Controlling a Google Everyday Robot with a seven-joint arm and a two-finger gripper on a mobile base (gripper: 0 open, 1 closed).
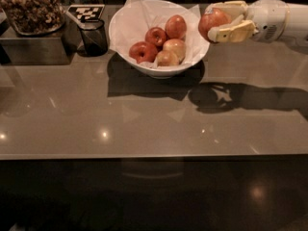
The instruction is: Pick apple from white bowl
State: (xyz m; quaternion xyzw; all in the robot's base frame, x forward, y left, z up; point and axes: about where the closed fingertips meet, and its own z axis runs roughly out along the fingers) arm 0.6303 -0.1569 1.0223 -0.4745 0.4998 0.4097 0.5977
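Aloft — gripper [212, 22] around apple [211, 17], beside bowl [155, 70]

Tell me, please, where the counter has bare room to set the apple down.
The gripper, right of the white bowl, is shut on the apple. Bare: the strip from the bowl to the near edge of the counter, and the patch under the gripper. Crowded: the back left, where the dark cup and the metal bin stand beside the bowl.

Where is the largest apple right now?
The apple is held in the hand at the camera view's upper right, just right of the white bowl.
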